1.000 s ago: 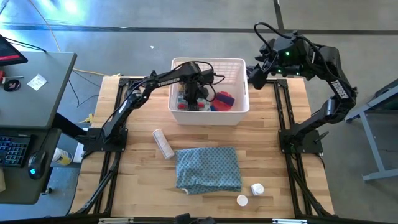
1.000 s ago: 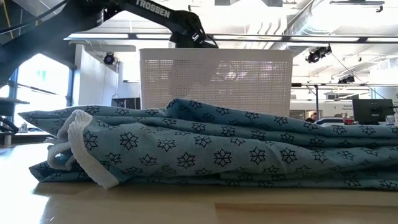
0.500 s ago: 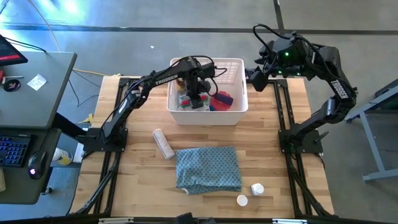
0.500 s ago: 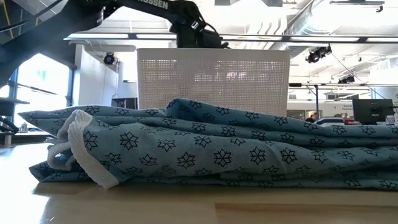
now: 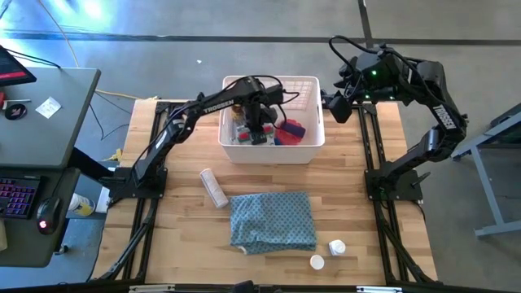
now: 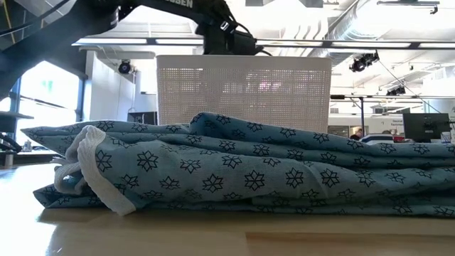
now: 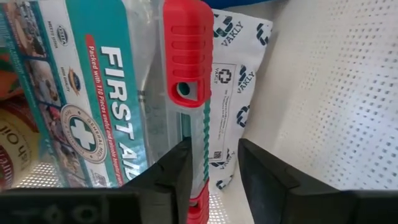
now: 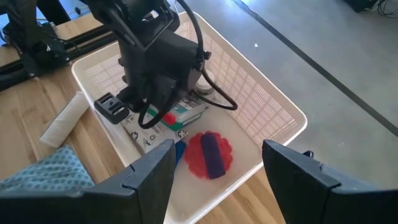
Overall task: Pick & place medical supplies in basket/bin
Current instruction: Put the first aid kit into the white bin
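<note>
On the light wooden surface the white latticed plastic basket sits far and centre, the left tool lowered inside it, fingers parted around a red-handled first-aid pouch, while the right tool waits spread beside the basket's right rim

The left claw hangs inside the white basket; the right claw waits beside it.

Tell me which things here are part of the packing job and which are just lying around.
Job: white basket; first aid pouch, printed packet, red disc inside it; white roll, two white bottles and patterned hospital gown on the table.
Lying about: keyboard and mouse on the side desk.
</note>
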`<state>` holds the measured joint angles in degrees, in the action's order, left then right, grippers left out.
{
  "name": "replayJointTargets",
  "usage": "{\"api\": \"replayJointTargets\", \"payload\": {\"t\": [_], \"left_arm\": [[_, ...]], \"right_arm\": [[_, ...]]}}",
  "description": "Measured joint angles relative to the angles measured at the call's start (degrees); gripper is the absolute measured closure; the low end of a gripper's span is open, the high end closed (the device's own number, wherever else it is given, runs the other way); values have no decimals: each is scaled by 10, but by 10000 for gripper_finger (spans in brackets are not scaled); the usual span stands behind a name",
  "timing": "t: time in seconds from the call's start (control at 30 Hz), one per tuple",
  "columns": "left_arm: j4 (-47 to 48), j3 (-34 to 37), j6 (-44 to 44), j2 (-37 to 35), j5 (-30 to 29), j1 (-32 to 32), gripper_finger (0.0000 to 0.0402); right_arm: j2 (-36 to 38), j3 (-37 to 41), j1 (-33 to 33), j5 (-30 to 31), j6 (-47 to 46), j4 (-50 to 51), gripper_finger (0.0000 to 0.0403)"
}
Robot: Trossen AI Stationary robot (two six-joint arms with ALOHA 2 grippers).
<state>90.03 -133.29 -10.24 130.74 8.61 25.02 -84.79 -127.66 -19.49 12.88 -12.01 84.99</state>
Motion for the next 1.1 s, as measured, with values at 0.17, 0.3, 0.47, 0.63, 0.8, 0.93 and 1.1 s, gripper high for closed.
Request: {"api": "replayJointTargets", "payload": {"t": [0.17,0.3,0.47,0.63,0.8,0.93,1.1], "left_arm": [[0,0,0,0,-36,-7,241],[0,0,0,0,-36,-7,213],[0,-1,0,0,-40,-7,154],[0,-1,0,0,-41,-7,102],[-1,-1,15,0,-34,-8,86],[-1,-1,25,-4,-34,-12,89],[-1,-1,32,-8,-36,-15,71]], "right_arm": [[0,0,0,0,0,0,171],[0,0,0,0,1,0,171],[0,0,0,0,4,0,171],[0,0,0,0,5,0,171],[0,0,0,0,5,0,171],[0,0,0,1,5,0,171],[0,0,0,2,5,0,171]]}}
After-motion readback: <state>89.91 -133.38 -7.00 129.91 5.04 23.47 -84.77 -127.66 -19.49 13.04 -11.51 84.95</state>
